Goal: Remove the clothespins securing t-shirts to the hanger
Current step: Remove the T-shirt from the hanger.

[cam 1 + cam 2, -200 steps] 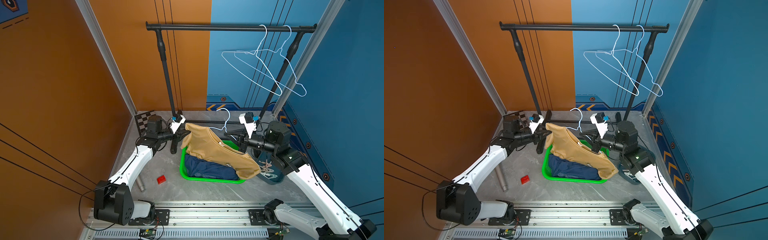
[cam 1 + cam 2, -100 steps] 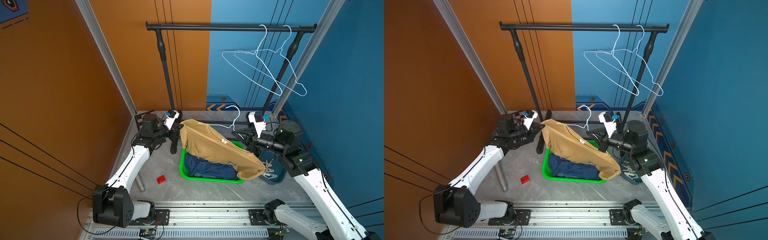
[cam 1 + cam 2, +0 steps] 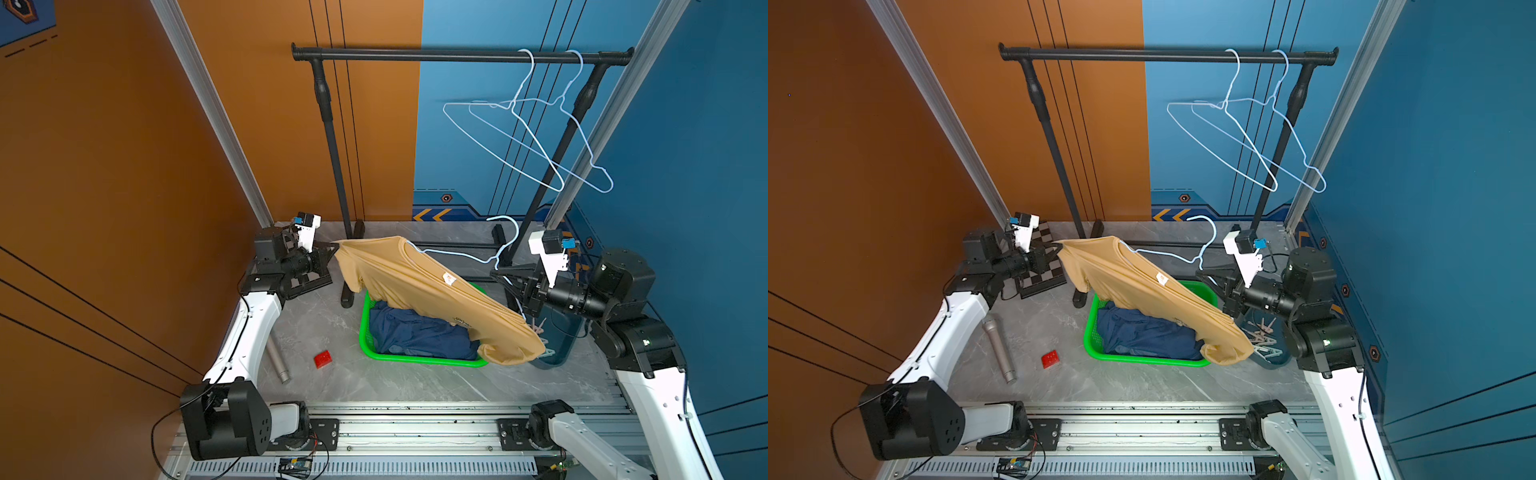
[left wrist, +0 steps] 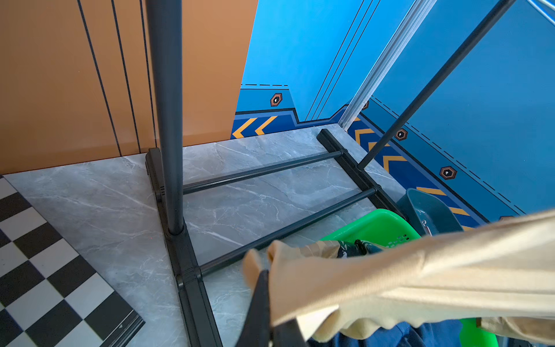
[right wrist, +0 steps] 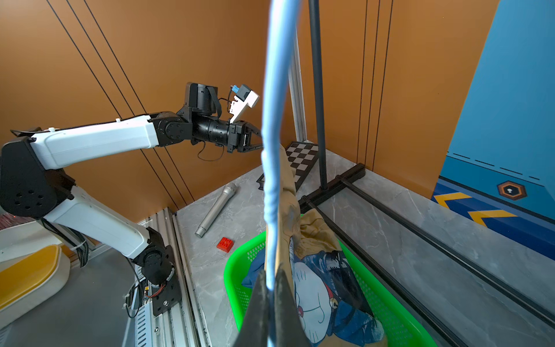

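Observation:
A pale yellow t-shirt [image 3: 415, 286] [image 3: 1133, 278] hangs stretched over the green basket on a pale blue wire hanger [image 3: 457, 254] [image 5: 271, 150]. My left gripper [image 3: 334, 248] [image 4: 267, 276] is shut on the shirt's sleeve edge. My right gripper [image 3: 496, 274] [image 5: 271, 276] is shut on the hanger's wire near its hook. A dark navy t-shirt [image 3: 411, 332] lies crumpled in the basket. Several pastel clothespins [image 3: 1262, 332] lie in a dark teal bin by the right arm. I see no clothespin on the yellow shirt.
The green basket [image 3: 415, 360] sits mid-floor before the black clothes rack [image 3: 457, 55], where two bare wire hangers [image 3: 536, 141] hang. A red brick [image 3: 323, 358], a grey microphone [image 3: 998, 349] and a checkerboard [image 3: 1042, 270] lie on the left.
The left gripper has closed on the sleeve and pulled left. The right arm has drawn the hanger to the right, so the yellow shirt is stretched out between them.

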`<state>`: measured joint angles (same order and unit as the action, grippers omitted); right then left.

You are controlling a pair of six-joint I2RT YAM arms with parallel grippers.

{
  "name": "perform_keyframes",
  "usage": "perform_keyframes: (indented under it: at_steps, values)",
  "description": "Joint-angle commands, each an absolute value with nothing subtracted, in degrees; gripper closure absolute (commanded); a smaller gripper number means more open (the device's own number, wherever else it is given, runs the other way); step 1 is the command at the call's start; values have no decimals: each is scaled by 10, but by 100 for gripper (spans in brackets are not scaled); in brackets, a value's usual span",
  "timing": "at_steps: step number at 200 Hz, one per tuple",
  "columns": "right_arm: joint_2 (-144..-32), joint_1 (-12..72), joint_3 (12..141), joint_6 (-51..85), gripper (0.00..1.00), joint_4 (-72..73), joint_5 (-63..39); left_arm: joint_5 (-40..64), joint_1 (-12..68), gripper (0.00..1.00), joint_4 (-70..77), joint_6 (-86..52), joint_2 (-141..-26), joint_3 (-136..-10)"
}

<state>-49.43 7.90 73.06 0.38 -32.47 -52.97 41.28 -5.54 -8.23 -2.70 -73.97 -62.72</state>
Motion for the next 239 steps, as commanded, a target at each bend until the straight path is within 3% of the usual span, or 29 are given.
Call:
perform_keyframes:
  at_steps: [1,90,133,172,239]
  values:
    - [-476,59,767,4,100,-329,-567,344,-99,100,-102,-36,-742,-635]
    - [-486,58,796,29,100,-311,-570,395,-133,100,-103,-31,-771,-651]
    - [-472,108,654,187,100,-9,-454,393,-61,100,-103,-40,-707,-666]
    - [-582,258,716,82,100,-13,-342,382,-67,100,-146,-44,-678,-728]
    - [-787,324,842,172,100,240,-304,307,73,100,-144,-49,-633,-713]
